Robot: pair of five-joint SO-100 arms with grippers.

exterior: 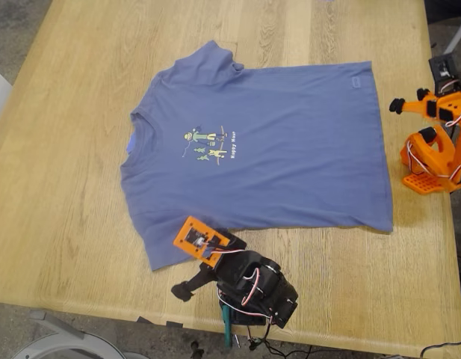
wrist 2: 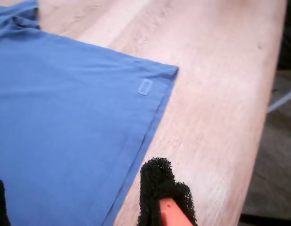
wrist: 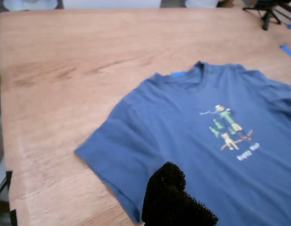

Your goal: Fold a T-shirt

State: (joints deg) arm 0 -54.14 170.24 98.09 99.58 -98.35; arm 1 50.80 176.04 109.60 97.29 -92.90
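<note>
T-shirt (exterior: 290,142): slate-blue, short-sleeved, spread flat and face-up on the tabletop (exterior: 81,224), unfolded; collar toward the exterior view's left, hem toward its right; one sleeve a little rucked. My first gripper (wrist: 176,200): poised just above the sleeve nearest the black arm, a dark padded tip showing over the cloth; whether its fingers are spread or pressed together cannot be told; holding nothing that can be seen. My second gripper (wrist 2: 74,197): hovering over the shirt's hem corner, by the small sewn patch; fingers (wrist 2: 157,181) spread, one pad over bare wood beside the hem edge, the other over the fabric; not gripping. Risks, as judged: a pinch at the hem could take only the top layer, so the shirt would drag or twist rather than fold; the pad off the cloth could close on wood and miss the edge; uneven lifting by the two arms would skew the crease; the rucked sleeve could bunch under a fold. Writing: white text beside the cartoon-figure print (exterior: 208,143), seemingly two short words, too blurred to read with confidence; hem patch bears no legible mark.
</note>
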